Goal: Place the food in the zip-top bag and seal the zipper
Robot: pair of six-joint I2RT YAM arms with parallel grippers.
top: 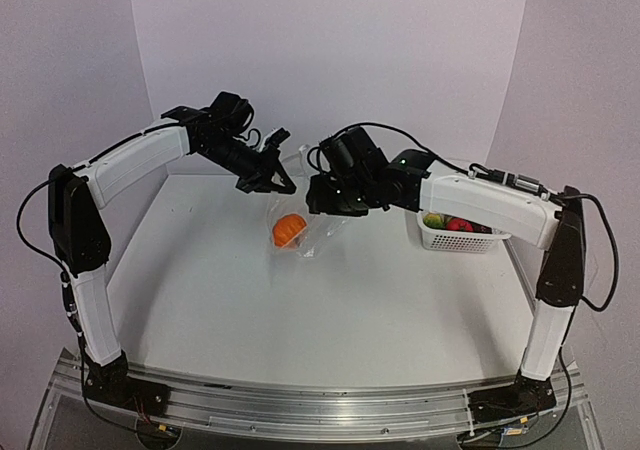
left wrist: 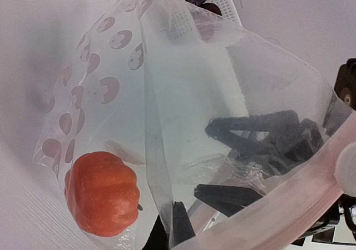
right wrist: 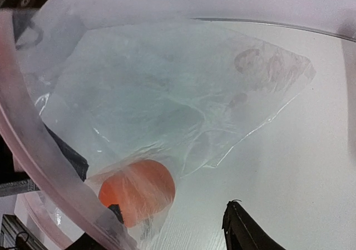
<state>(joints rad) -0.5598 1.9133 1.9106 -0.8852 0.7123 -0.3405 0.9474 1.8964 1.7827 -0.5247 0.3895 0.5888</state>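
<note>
At the centre of the top view, the bag [top: 308, 242] is held up by its upper edge, on which the left gripper [top: 273, 183] is clamped shut. The bag hangs open and crumpled; whether its lower corner rests on the surface cannot be told. Just to its right, the right gripper [top: 320, 208] is seen at the bag's mouth, jaws partly apart, and no food is seen between them. Through the plastic in the left wrist view its two fingers are seen clearly separated. Toward the right edge of the top view the basket [top: 450, 243] is found, with red, green and yellow food [top: 455, 223] in it. One orange pumpkin [top: 287, 229] lies in the bag's bottom corner. The zipper [left wrist: 289, 200] is seen as a pale unsealed strip across the lower right of the left wrist view. Filling is judged to be the step in hand, and barely begun. Next, another piece must be fetched from the basket by the right arm while the mouth is held wide; sealing is left for last. Plain pale walls [top: 330, 50] are seen behind, and the table [top: 330, 320] is white and smooth.
</note>
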